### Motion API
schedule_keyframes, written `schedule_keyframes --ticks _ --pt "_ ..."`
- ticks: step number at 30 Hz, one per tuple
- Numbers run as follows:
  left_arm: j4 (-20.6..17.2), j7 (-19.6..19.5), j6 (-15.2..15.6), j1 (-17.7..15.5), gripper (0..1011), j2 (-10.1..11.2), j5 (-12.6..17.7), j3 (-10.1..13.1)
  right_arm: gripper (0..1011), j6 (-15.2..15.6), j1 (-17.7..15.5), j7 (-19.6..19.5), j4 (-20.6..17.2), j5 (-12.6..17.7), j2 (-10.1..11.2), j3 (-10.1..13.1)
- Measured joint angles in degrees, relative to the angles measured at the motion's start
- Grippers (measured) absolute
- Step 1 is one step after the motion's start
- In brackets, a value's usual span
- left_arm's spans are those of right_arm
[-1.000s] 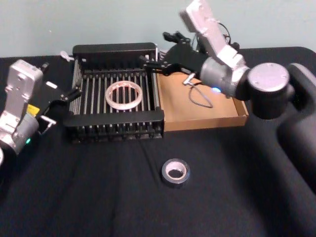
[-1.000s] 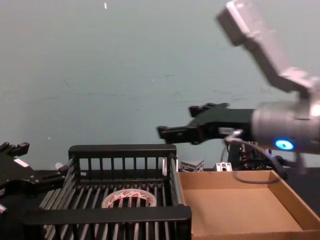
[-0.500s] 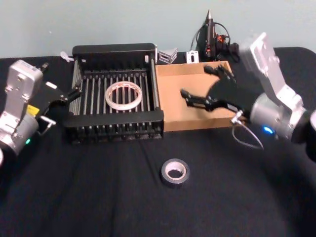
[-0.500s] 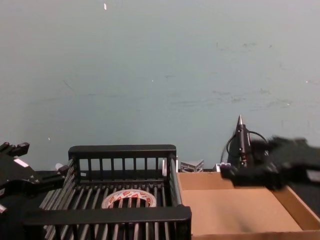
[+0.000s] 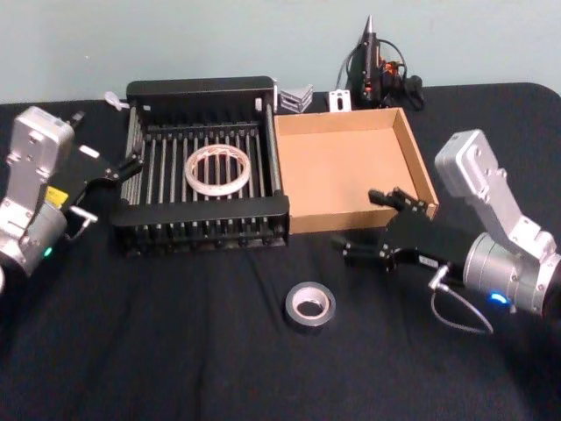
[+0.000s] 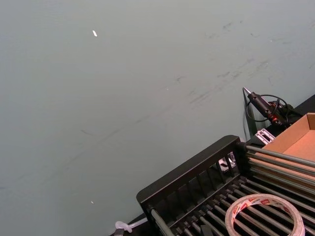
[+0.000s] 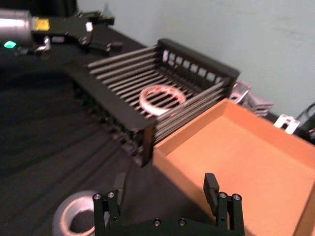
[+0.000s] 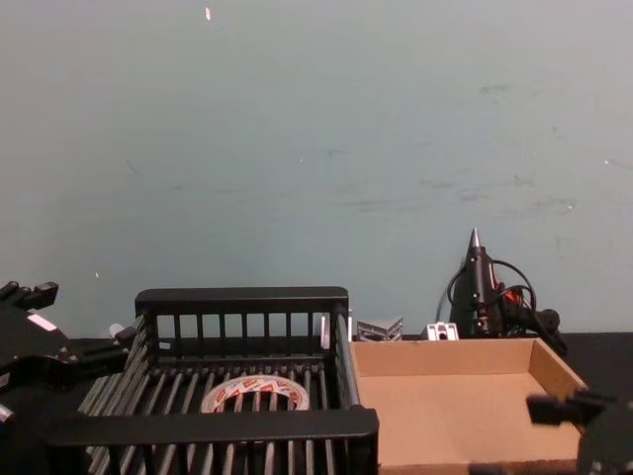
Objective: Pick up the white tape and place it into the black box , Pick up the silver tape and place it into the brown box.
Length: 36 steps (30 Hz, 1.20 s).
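Whitish red-printed tape roll (image 5: 217, 169) lies inside the black slatted crate (image 5: 201, 217); grey-silver duct tape roll (image 5: 309, 304) waits on the cloth near the tan cardboard box (image 5: 421, 195); right gripper (image 5: 372, 228), spread and empty, hovers just beside it, apparently lining up; left gripper (image 5: 110, 187) sits idle, spread, beside the crate.

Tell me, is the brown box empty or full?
Empty. The brown box shows only bare cardboard floor in the head view; the silver tape lies on the black table in front.
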Motion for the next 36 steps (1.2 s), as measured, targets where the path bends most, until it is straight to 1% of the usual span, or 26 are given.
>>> schedule_keyframes --ticks 1,2,4,6,7,14,15,16,21,26,32,36 --pt "0.00 0.00 0.00 0.00 1001 0.00 0.00 0.00 1002 0.44 -0.24 0.10 -0.29 0.05 0.43 -0.48" --pt "0.00 0.00 0.00 0.00 1001 0.00 0.00 0.00 1002 0.44 -0.24 0.10 -0.29 0.05 0.43 -0.48" --pt "0.00 0.00 0.00 0.00 1001 0.00 0.00 0.00 1002 1.32 -0.49 0.20 -0.78 0.03 1.14 -1.72" --pt "0.00 0.00 0.00 0.00 1001 0.00 0.00 0.00 1002 1.49 -0.51 0.21 -0.83 0.02 1.26 -1.95" --pt "0.00 0.00 0.00 0.00 1001 0.00 0.00 0.00 1002 1.88 -0.53 0.25 -0.95 0.00 1.50 -2.51" --pt "0.00 0.00 0.00 0.00 1001 0.00 0.00 0.00 1000 3.74 -0.24 0.56 -1.29 -0.51 1.95 -5.30" --pt "0.00 0.00 0.00 0.00 1001 0.00 0.00 0.00 1002 3.74 -0.24 0.56 -1.29 -0.51 1.95 -5.30" --pt "0.00 0.00 0.00 0.00 1001 0.00 0.00 0.00 1002 4.11 -0.08 0.62 -1.35 -0.69 2.02 -5.82" --pt "0.00 0.00 0.00 0.00 1001 0.00 0.00 0.00 1002 5.03 0.34 0.72 -1.39 -1.12 2.13 -7.01" --pt "0.00 0.00 0.00 0.00 1001 0.00 0.00 0.00 1002 6.00 0.99 0.58 -1.06 -1.72 1.97 -8.01" --pt "0.00 0.00 0.00 0.00 1001 0.00 0.00 0.00 1002 7.31 2.14 0.00 -0.05 -2.60 1.11 -8.87" --pt "0.00 0.00 0.00 0.00 1001 0.00 0.00 0.00 1002 8.51 3.00 -0.75 0.73 -3.27 0.12 -9.24"
